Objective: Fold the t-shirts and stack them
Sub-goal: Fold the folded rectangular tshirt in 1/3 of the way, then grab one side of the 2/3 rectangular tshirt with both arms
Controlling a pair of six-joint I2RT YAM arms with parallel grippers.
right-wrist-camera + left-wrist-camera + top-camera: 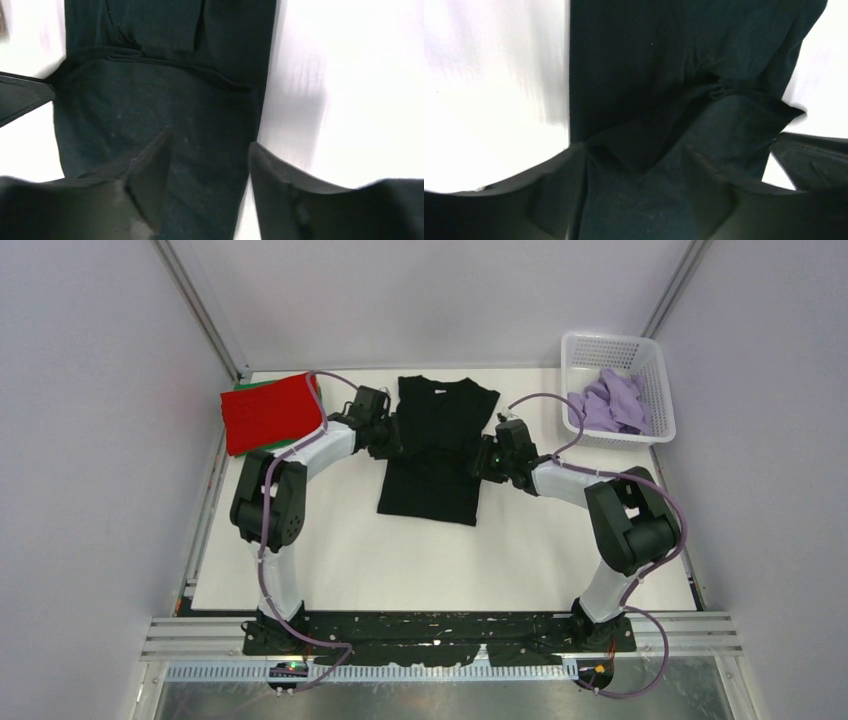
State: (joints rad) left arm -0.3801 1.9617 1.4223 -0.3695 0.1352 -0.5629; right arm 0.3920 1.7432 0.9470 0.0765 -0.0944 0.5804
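Observation:
The black t-shirt (433, 465) lies flat in the middle of the table, collar and small white tag (437, 388) at the far end, both sleeves folded in. My left gripper (388, 438) is at its left edge, open, low over the cloth; in the left wrist view (636, 167) black cloth lies between the spread fingers. My right gripper (483, 458) is at the right edge, open, and its fingers (150, 170) straddle the shirt's edge (210, 150). A folded red t-shirt (268, 412) lies on a green one (248, 386) at the far left. The lavender t-shirt (610, 400) is crumpled in the basket.
A white mesh basket (612, 340) stands at the far right corner. White table (420, 560) shows in front of the black shirt. Grey walls and metal frame posts close in the sides and back.

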